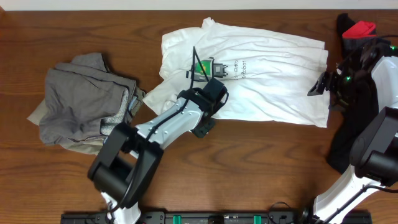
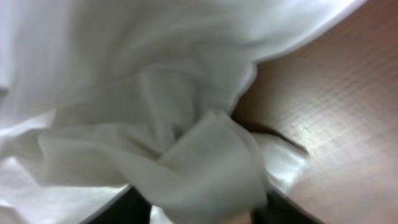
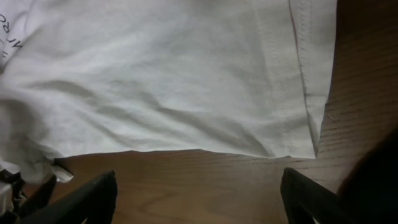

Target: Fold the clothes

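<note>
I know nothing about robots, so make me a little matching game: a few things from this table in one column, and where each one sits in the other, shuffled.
1. white T-shirt
2. grey garment pile
3. red-and-black cloth
4. right tool

A. top right corner of the overhead view
B. heaped at the left
C. open, by the shirt's right edge
D. spread in the middle

Pairs: 1-D, 2-B, 3-A, 4-C

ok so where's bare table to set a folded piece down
Bare table runs along the top left, above the grey pile and left of the white shirt. Another patch lies below the shirt, between the left arm and right arm. The right edge is crowded by that arm and red-and-black cloth.
</note>
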